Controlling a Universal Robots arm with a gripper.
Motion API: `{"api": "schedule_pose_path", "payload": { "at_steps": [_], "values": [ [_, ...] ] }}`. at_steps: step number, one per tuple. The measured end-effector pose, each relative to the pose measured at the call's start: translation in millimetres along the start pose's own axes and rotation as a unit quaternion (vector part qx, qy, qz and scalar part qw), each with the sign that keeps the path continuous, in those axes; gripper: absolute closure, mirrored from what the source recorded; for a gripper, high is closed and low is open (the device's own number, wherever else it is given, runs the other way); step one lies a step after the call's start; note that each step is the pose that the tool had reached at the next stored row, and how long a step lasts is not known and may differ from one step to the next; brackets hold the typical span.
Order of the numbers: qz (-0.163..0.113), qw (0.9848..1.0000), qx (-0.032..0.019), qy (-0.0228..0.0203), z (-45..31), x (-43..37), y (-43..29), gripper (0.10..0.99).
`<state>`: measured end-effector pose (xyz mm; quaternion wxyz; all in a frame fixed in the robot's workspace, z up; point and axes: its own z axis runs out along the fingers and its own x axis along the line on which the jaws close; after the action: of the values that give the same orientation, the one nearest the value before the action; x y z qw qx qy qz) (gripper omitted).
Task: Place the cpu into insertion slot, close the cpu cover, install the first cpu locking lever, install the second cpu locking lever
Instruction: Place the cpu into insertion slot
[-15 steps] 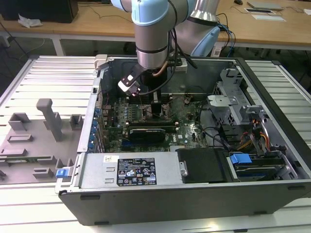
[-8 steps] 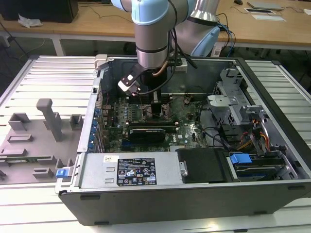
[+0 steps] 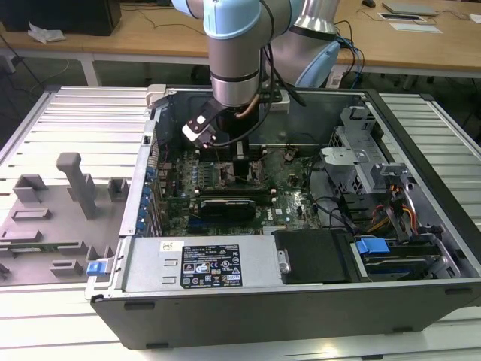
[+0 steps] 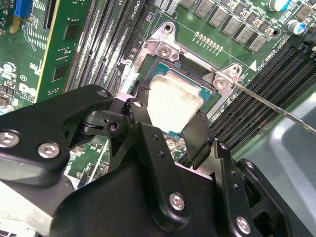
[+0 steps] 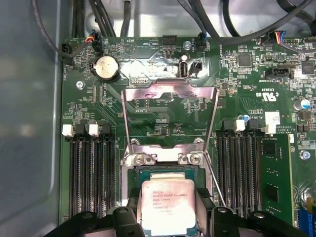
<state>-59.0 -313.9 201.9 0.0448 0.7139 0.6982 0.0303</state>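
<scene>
In the exterior view my arm (image 3: 237, 68) reaches down into the open computer case (image 3: 421, 188); the case holds the motherboard (image 3: 289, 192) towards its far side, a labelled power supply (image 3: 199, 263) along its near wall and a drive cage (image 3: 391, 226) on the exterior view's right; a grey fixture tray (image 3: 45, 218) lies outside the case on the exterior view's left; my wrist covers the middle of the board.

In the second wrist view my gripper (image 4: 170, 116) straddles the cpu (image 4: 173, 101), a black finger against each of two opposite edges, jaws clamped on it; the cpu lies within the insertion slot (image 4: 197, 74); whether it is fully seated or just above, I cannot tell; a thin lever wire (image 4: 276, 108) runs off beside the memory slots (image 4: 266, 89).

In the first wrist view the cpu cover (image 5: 170, 91) stands swung up at the far side of the slot, board showing through its window; the near edge of the cpu is cut off; a coin battery (image 5: 106, 67) sits far left of the cover.
</scene>
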Motion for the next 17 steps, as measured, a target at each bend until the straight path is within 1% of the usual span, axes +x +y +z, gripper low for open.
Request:
{"api": "schedule_pose_path", "payload": {
  "at_steps": [11, 12, 13, 14, 17],
  "values": [
    [0.002, 1.0, 0.0001, -0.0002, 0.7, 0.0, -0.1, 0.549],
    [0.002, 1.0, 0.0001, -0.0002, 0.8, 0.0, -0.1, 0.482],
    [0.002, 1.0, 0.0001, -0.0002, 0.8, 0.0, -0.1, 0.482],
    [0.002, 1.0, 0.0, -0.0001, -0.5, 0.0, 0.1, 0.482],
    [0.002, 1.0, 0.0001, -0.0002, -8.3, -0.2, 0.9, 0.482]
  ]
}}
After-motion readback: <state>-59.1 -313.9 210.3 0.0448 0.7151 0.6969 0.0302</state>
